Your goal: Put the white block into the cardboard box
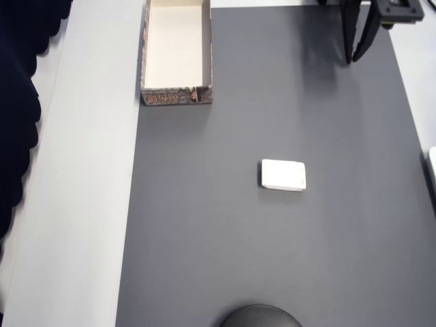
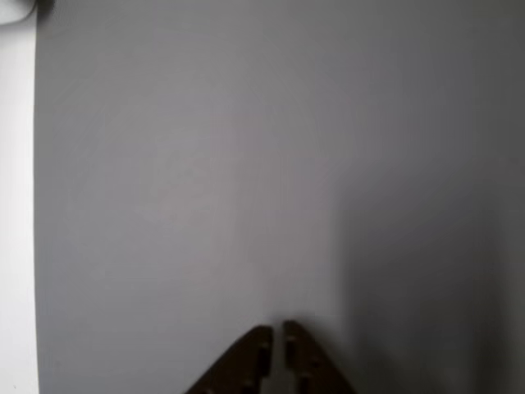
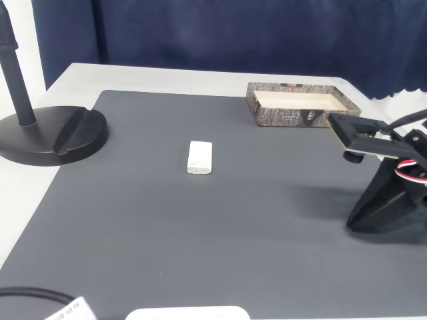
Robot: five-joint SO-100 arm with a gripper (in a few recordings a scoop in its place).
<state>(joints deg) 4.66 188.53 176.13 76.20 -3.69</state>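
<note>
The white block (image 1: pixel 283 175) lies flat near the middle of the dark grey mat (image 1: pixel 238 259), with nothing touching it; the fixed view shows the block (image 3: pixel 200 158) left of centre. The cardboard box (image 1: pixel 176 97) stands at the mat's top left corner in the overhead view, its cream inside empty. In the fixed view the box (image 3: pixel 287 117) sits at the far right. My gripper (image 1: pixel 352 60) hovers at the mat's top right, well away from block and box, fingers together and holding nothing. The wrist view has its fingertips (image 2: pixel 277 338) almost touching over bare mat. In the fixed view the gripper (image 3: pixel 352 223) points down at the right edge.
A black round stand base (image 3: pixel 53 133) with a pole sits at the mat's left in the fixed view. It shows as a dark dome (image 1: pixel 262 317) at the overhead view's bottom edge. White table (image 1: pixel 82 170) surrounds the mat. A dark blue curtain (image 3: pixel 233 33) hangs behind.
</note>
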